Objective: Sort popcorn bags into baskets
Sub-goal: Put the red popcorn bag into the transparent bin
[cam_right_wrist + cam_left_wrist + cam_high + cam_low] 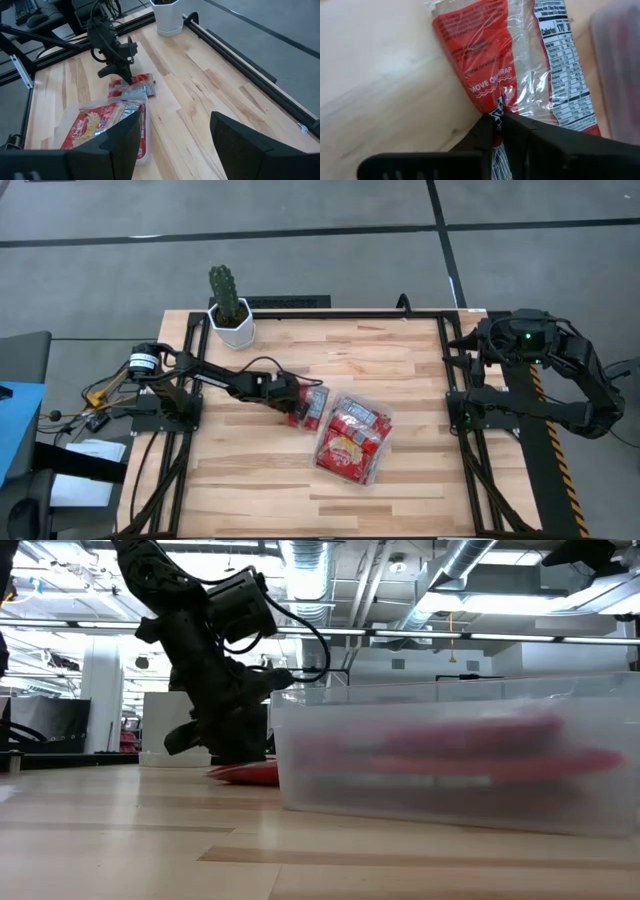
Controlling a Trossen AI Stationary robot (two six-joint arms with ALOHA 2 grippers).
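One red popcorn bag in clear overwrap (312, 408) lies flat on the wooden table just left of the clear bin (372, 478); a white nutrition panel shows on it in the left wrist view (485, 50). The bin holds several red bags (352, 438) and sits at mid-table (450, 800). My left gripper (293, 402) reaches in from the left and is shut on the loose bag (499, 120). My right gripper (172, 142) is open, held high over the table's right side, far from the bags. My left gripper pinches a puckered fold of the bag's clear overwrap (502, 102) between its two fingertips, at the bag's edge that faces away from the bin. The fingers slant down from the table's left side. The bag lies on the table (245, 772).
A white hexagonal pot with a cactus (232, 310) stands near the far left corner. Black frame rails (455, 390) run along the table's left, right and far sides. Bare wood (260, 480) lies near and left of the bin.
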